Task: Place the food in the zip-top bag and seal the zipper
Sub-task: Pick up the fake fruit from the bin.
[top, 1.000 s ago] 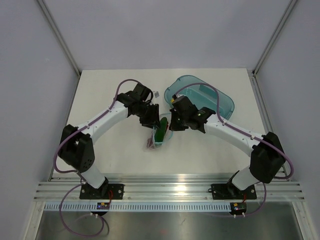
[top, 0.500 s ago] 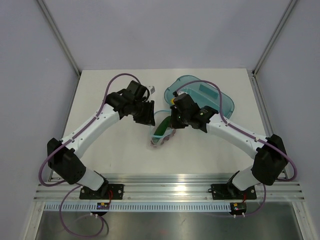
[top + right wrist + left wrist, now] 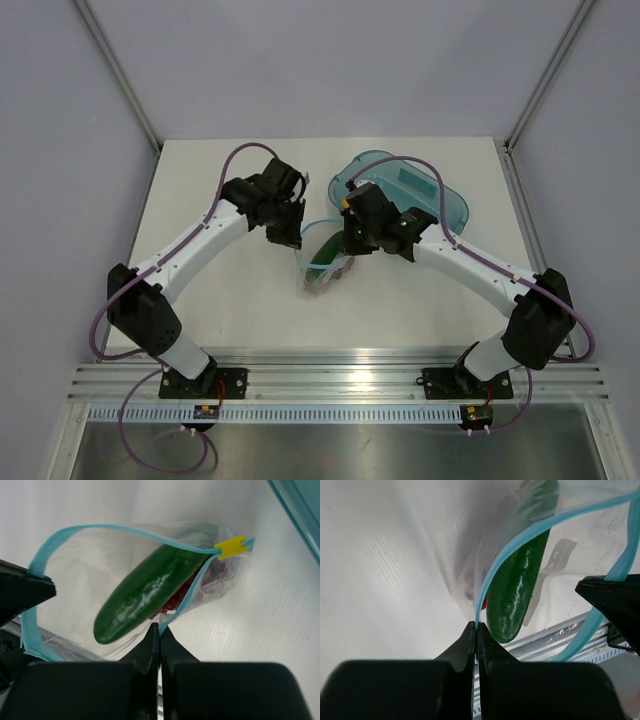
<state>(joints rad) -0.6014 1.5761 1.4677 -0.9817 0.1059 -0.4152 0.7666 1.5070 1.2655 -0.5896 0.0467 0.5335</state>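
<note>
Two pincers have pulled apart over the last second in the top view: left pincer (image 3: pixel 291 230) swung away from right pincer (image 3: pixel 350 242), stretching the bag (image 3: pixel 319 270) mouth above the tabletop (image 3: pixel 185 175). Loading looks nearly done, sealing next. Left wrist: pincer clenched on the zipper (image 3: pixel 520 539), cucumber (image 3: pixel 516 587) inside. Right wrist: pincer clamped on the opposite zipper lip; grapes (image 3: pixel 176 599) under cucumber; lemon unseen.
</note>
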